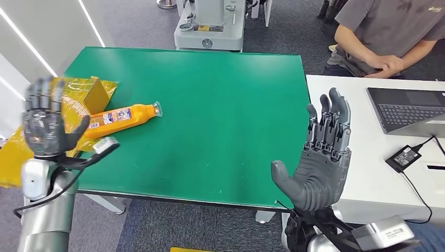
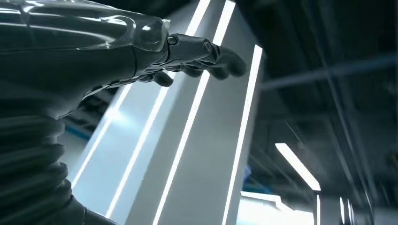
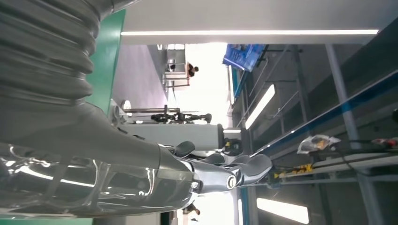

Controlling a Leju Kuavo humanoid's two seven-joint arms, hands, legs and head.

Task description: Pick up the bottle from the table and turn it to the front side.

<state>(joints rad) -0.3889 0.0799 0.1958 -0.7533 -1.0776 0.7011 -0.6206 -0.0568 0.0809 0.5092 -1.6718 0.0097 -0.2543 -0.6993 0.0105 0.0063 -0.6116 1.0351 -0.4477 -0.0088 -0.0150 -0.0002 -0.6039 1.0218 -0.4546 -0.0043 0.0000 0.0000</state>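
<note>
2 robot hands are raised above the near edge of a green table [image 1: 220, 105], palms facing up and forward, both empty. The left hand [image 1: 44, 123] is lifted at the table's left side, fingers spread apart and pointing upward, thumb angled out toward the table; it looks slightly blurred. Its silver forearm rises from the lower left corner. The right hand [image 1: 320, 157] is held upright near the table's near right corner, palm open, fingers straight and close alongside each other, thumb splayed out to the left. Neither hand touches anything.

The orange bottle [image 1: 122, 117] lies on its side on the left part of the table, its clear cap pointing right toward the table's middle and its printed label facing up. Its base end sits just beside the left hand, partly behind the thumb, and next to a crumpled sheet of yellow film [image 1: 78, 92] that holds a brown cardboard piece [image 1: 97, 94].

To the right of the green table stands a white table [image 1: 362, 173] with a laptop [image 1: 406, 107] and a black power adapter [image 1: 403, 156]. 1 person [image 1: 388, 31] sits behind it, hands clasped.

From the left wrist view, the left hand [image 2: 141, 56] has its fingers lightly curved against ceiling lights.
</note>
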